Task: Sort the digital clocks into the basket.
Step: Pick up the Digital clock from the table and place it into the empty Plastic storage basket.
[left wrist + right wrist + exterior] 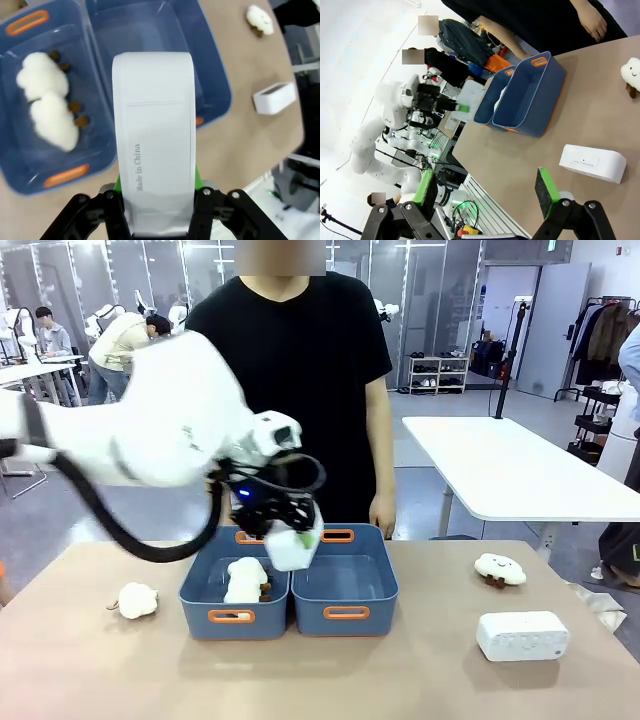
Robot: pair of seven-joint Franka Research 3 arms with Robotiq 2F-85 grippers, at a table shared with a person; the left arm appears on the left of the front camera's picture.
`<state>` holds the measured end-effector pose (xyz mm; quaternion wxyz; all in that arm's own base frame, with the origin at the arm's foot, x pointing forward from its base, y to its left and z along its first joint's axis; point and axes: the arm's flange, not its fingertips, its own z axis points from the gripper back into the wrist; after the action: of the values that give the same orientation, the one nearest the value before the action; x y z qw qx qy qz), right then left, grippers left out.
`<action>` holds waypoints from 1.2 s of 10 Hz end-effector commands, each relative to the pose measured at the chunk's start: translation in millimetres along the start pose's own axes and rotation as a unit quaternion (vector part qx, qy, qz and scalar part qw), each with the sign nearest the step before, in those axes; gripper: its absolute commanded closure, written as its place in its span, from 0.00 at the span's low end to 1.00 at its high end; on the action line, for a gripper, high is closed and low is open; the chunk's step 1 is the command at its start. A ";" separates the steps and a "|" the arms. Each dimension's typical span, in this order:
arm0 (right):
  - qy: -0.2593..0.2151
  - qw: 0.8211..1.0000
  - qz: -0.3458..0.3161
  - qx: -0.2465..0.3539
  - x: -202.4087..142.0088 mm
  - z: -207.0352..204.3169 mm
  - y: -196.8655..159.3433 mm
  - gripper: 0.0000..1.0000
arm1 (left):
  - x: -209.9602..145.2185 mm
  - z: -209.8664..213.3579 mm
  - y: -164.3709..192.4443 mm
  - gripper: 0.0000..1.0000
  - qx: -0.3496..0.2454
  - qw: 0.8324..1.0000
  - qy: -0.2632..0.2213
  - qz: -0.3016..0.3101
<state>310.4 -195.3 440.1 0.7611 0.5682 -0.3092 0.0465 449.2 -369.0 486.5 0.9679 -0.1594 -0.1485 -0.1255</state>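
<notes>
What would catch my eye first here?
The left gripper clamps a white digital clock above two blue baskets standing side by side in the middle. White cloud plush toys lie in the left basket, and a second clock sits on the table to the right.

One white, rounded digital clock (293,545) is held clamped on end above the left edge of the right-hand blue basket (345,612). The second digital clock (522,635) is laid lengthwise, well right of it.
</notes>
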 end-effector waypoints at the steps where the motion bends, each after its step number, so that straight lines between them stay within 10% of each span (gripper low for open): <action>1: -0.006 1.000 0.012 0.007 1.5 1.3 1.1 0.00 | 30.2 -32.1 -37.2 0.50 0.051 0.998 -0.012 0.046; 8: -0.006 1.000 0.012 0.007 1.5 1.3 1.1 0.00 | 56.0 -132.8 -24.7 0.50 0.110 0.988 0.013 0.107; 12: -0.006 1.000 0.012 0.007 1.5 1.3 1.1 0.00 | 58.1 -129.4 -18.8 0.00 0.112 0.988 0.026 0.100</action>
<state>310.1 -196.0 440.9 0.7609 0.5682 -0.3100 0.0468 528.4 -443.7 388.2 0.9893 -0.0645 -0.1297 -0.0167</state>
